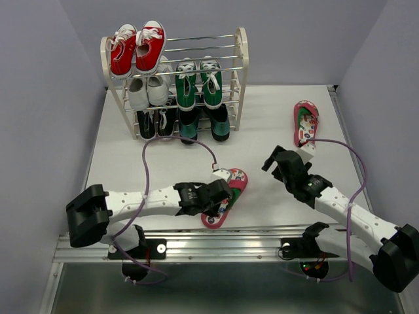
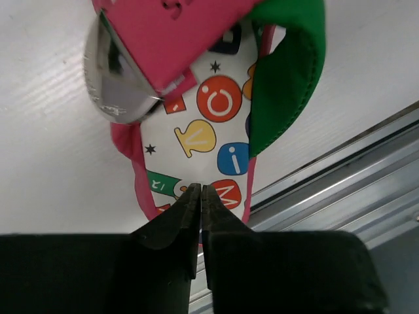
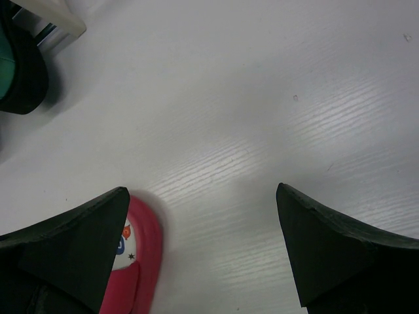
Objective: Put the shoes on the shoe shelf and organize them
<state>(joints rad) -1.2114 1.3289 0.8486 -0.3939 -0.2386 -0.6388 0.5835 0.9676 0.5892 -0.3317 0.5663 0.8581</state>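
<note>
Far left: the shoe shelf, nearly full. Carries red sneakers on top, white sneakers beside green sneakers on the middle tier, and black sneakers beside teal loafers on the bottom. Shows free rods only on the top tier, right of the red pair.

Near centre: the left gripper low over the first flip-flop, flat on the table with its heel toward the near edge. From the wrist view, fingers almost together with only a thin slit between, tips at the heel end of the dotted footbed. Cannot tell whether pinching the sole or merely touching it.

Right: the right gripper spread wide and holding nothing, over bare table just beside the far end of the first flip-flop, farther from the second.

Step in hand, by judgement: picking up the flip-flops, the one pair not yet shelved. Next for the left: secure a firm hold on sole or strap, lift clear, carry far-left to the top tier, set down beside the red pair. Next for the right: shift across onto the second flip-flop's edge before closing.
</note>
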